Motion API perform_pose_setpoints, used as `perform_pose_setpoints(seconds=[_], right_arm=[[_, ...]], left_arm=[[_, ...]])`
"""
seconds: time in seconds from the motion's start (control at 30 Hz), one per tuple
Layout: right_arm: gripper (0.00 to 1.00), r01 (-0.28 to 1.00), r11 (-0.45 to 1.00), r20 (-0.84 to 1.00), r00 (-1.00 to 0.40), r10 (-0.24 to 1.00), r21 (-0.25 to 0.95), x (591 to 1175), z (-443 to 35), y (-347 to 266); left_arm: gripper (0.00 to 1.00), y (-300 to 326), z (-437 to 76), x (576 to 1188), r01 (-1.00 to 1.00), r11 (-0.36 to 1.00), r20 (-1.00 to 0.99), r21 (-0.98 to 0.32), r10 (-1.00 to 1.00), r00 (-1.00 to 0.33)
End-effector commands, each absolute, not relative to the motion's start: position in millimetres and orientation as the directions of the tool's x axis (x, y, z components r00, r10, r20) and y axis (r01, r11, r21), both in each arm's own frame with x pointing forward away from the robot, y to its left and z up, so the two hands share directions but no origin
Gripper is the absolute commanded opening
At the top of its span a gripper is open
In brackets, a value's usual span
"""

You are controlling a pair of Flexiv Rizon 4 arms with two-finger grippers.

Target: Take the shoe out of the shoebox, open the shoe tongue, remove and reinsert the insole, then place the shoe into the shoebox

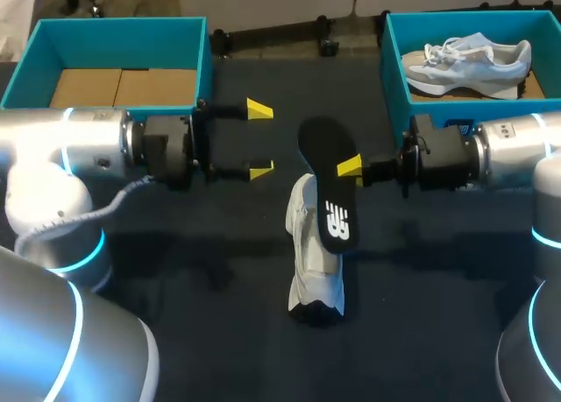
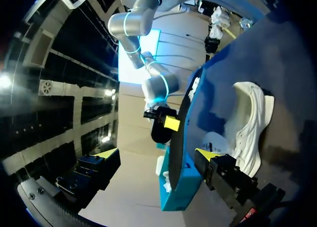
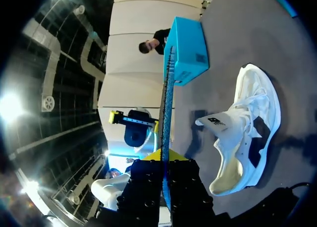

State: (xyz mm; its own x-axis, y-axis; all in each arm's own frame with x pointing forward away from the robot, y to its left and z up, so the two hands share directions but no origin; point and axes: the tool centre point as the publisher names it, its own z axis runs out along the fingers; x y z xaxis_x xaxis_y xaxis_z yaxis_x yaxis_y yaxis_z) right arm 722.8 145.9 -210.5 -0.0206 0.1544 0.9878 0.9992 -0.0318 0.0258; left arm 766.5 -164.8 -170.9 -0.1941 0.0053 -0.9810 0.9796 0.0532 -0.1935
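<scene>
Dark table [image 1: 175,332]: its black top lies between our two arms and carries everything below.
Left teal shoebox [image 1: 203,60]: open at the far left corner, with only its cardboard floor showing. We judge it to be the box the shoe goes back to.
Right teal shoebox [image 1: 394,82]: at the far right corner, holding a grey-and-white laced sneaker [image 1: 469,62] that we leave alone.
White low-top shoe [image 1: 314,262]: out of its box in the middle of the table, upright on its sole with its opening gaping. Neither gripper touches it.
Black foam insole [image 1: 326,179]: out of the shoe and held flat above it. We judge we are turning from removal to reinsertion.
Left gripper [image 1: 259,139]: fingers wide apart and holding nothing, near the insole. Next we would have it take hold of the insole.
Right gripper [image 3: 166,157]: fingers clamped on the insole's edge. Next it must hand the insole over to the left gripper.
</scene>
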Motion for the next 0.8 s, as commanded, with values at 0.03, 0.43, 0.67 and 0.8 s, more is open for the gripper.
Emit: perform_pose_setpoints(seconds=[0.03, 0.43, 0.67, 0.8], right_arm=[[0.0, 0.996, -0.076, 0.989, -0.03, 0.146, 0.041, 711.2, -211.8, 156.7], [0.0, 0.994, -0.093, 0.991, -0.049, 0.124, 0.061, 703.3, -203.4, 167.7], [0.0, 0.994, -0.087, 0.992, -0.061, 0.112, 0.071, 702.2, -199.9, 171.5], [0.0, 0.994, -0.078, 0.993, -0.065, 0.1, 0.073, 701.1, -199.1, 173.3]], left_arm=[[1.0, -177.3, -174.0, 761.3, 0.978, 0.098, -0.98, -0.182, -0.103, -0.172], [0.94, -196.2, -186.8, 770.2, 0.978, 0.102, -0.981, -0.181, -0.089, -0.172], [0.92, -201.4, -193.6, 774.4, 0.977, 0.105, -0.982, -0.184, -0.074, -0.176], [0.85, -204.5, -196.0, 775.1, 0.978, 0.104, -0.982, -0.181, -0.072, -0.175]])
